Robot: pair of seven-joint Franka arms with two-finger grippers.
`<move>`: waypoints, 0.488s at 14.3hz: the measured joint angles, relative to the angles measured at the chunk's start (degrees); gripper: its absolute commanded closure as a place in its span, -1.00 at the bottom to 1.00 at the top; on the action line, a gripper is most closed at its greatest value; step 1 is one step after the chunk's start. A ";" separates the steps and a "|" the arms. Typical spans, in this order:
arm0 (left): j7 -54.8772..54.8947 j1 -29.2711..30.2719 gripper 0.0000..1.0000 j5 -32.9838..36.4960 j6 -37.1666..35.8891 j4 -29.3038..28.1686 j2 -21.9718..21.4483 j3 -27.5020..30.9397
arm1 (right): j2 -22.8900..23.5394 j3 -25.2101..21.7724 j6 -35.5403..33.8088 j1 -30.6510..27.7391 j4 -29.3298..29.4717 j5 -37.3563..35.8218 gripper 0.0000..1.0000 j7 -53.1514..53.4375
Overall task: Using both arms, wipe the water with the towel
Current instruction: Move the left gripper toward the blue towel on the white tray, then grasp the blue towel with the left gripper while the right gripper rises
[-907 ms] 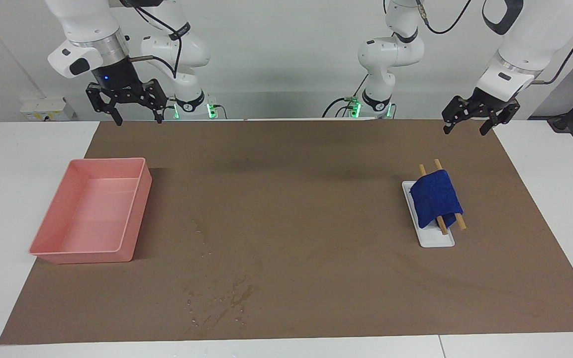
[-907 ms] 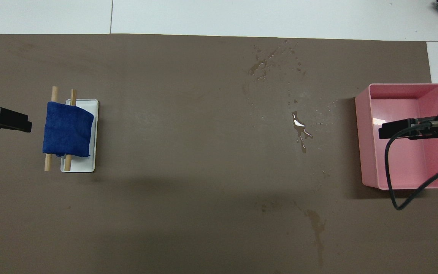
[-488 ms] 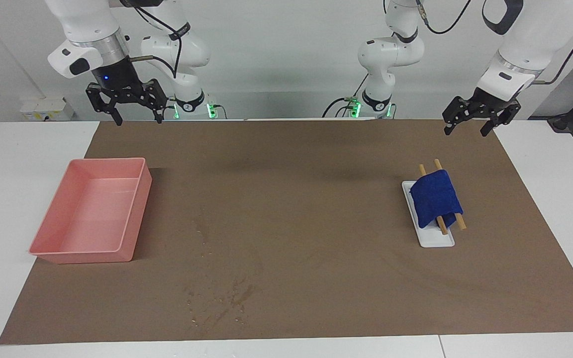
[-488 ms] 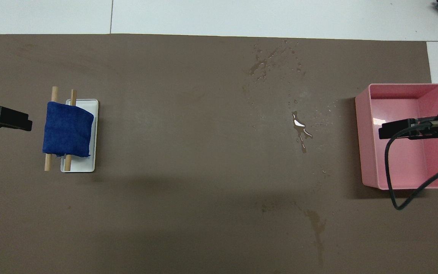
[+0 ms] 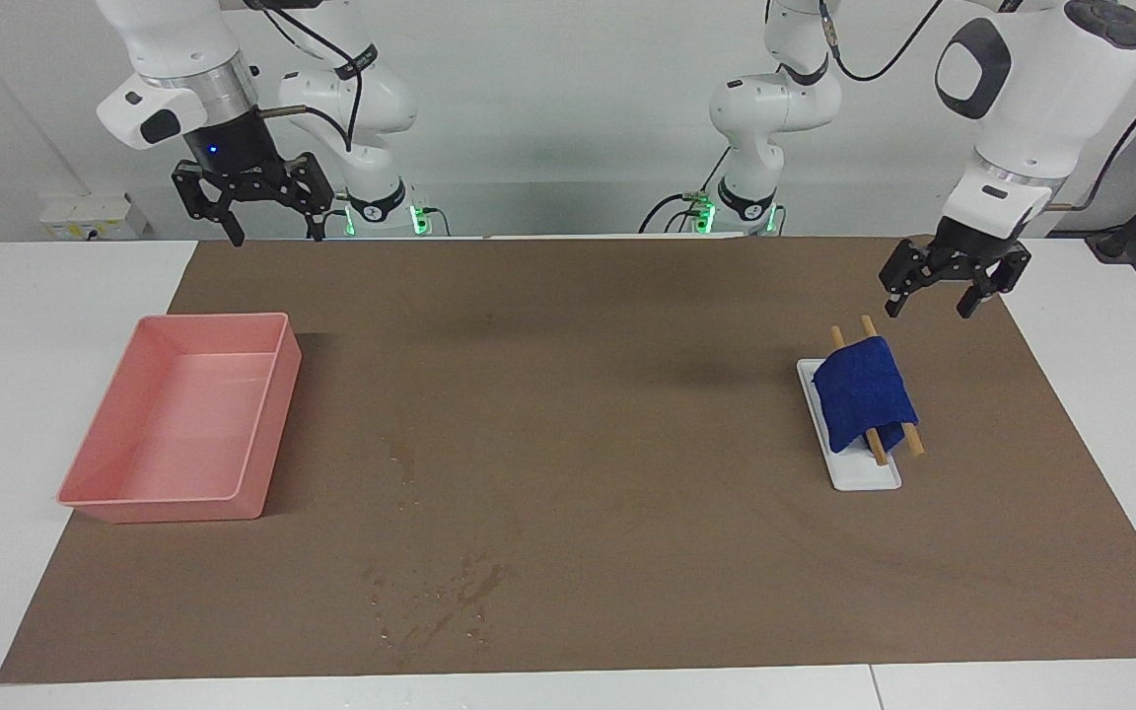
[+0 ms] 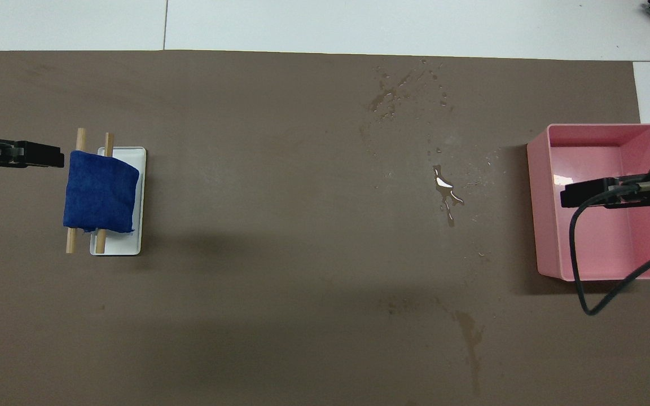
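Where the brown mat (image 5: pixel 627 414) covers the white table (image 5: pixel 26 325), the scene reads so:

Towel (image 5: pixel 864 392): deep-blue terry cloth, draped over two wooden rods (image 5: pixel 886 449) on a white rack (image 5: pixel 864 478) toward the left arm's end.
Water (image 5: pixel 435 602): small droplets and dark wet streaks on the mat, beside the tray, spreading toward the mat's middle; one streak glints in the overhead view (image 6: pixel 443 183).
Surface: mat is dull brown, with white table showing at its edges.
Room: plain pale wall at the robots' end.
Tray (image 5: pixel 267 394): pink, rectangular, toward the right arm's end; nothing shows inside it.
Left gripper (image 5: pixel 935 298): fingers spread wide, hanging in the air just beside the towel's rod ends.
Right gripper (image 5: pixel 272 235): fingers wide apart, holding nothing, waiting above the tray's end of the mat.
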 measured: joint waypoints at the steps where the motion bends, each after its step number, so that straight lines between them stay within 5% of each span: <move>1: 0.00 0.37 -1.00 0.00 2.85 -1.82 0.17 0.07 | -0.12 0.07 0.08 0.03 -0.34 0.00 -1.00 0.00; 7: -0.01 1.32 -0.95 0.00 20.72 -13.53 3.86 0.07 | -1.91 -0.08 7.34 -0.08 -6.63 0.00 -1.00 -4.01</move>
